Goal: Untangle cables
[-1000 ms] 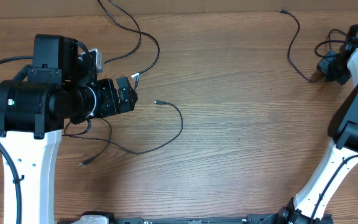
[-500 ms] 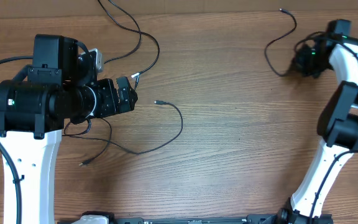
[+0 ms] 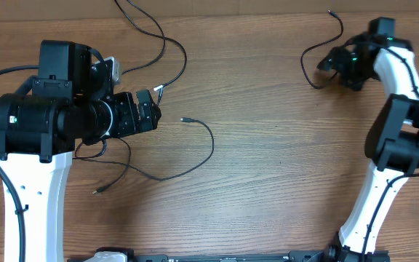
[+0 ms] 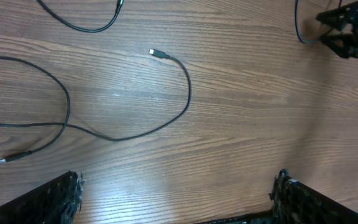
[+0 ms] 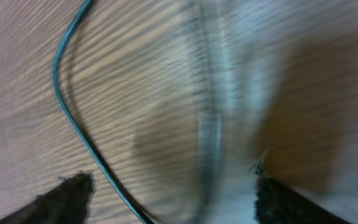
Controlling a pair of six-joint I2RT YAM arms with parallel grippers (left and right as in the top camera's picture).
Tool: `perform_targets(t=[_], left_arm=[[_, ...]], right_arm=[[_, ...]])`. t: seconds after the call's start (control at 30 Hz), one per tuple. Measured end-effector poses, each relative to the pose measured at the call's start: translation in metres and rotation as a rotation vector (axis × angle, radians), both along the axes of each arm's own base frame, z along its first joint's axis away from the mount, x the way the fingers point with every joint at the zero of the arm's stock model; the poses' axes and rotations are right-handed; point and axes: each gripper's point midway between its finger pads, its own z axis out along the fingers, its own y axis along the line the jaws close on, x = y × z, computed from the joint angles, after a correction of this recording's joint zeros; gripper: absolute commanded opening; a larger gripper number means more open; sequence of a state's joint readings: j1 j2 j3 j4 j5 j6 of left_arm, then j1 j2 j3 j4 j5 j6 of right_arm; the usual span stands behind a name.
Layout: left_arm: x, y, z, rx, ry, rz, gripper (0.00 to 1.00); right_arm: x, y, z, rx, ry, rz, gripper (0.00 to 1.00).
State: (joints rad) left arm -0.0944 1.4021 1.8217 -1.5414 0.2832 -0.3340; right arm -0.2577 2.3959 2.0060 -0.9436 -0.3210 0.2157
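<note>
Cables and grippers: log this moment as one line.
left gripper: open, empty | right gripper: open, near thin black cord | black looped cable with silvery plug: on wooden table

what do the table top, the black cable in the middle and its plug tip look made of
The table top looks like wood or wood-look laminate: brown grain lines, smooth low-sheen face; which is unclear. The cable probably has a rubber or plastic jacket: matte black, lying in soft curves. Its plug tip is likely metal: silvery, brighter than the cable, too small to be sure.
</note>
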Motion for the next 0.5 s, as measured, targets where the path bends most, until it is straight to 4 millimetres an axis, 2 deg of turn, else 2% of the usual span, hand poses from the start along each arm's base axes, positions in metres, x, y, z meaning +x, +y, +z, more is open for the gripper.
perform_targets(t=[0.07,0.2,0.27,0.4,0.5], left_arm=[[0.0,0.0,0.0,0.0,0.0,0.0,1.0],[0.0,0.0,0.0,0.0,0.0,0.0,0.99],[0.0,0.0,0.0,0.0,0.0,0.0,1.0],[0.0,0.0,0.0,0.0,0.0,0.0,1.0],[0.0,0.0,0.0,0.0,0.0,0.0,1.0]], right_arm=[[0.001,-0.02,0.012,0.0,-0.006,-0.044,0.94],[0.004,-0.073,0.047,-0.011,-0.066,-0.15,0.97],[0.003,-0.097,0.057,-0.016,-0.091,-0.2,0.99],[-0.012,-0.139,0.058,-0.042,-0.076,-0.314,1.0],[-0.014,-0.161,0.057,-0.086,-0.08,-0.385,1.0]])
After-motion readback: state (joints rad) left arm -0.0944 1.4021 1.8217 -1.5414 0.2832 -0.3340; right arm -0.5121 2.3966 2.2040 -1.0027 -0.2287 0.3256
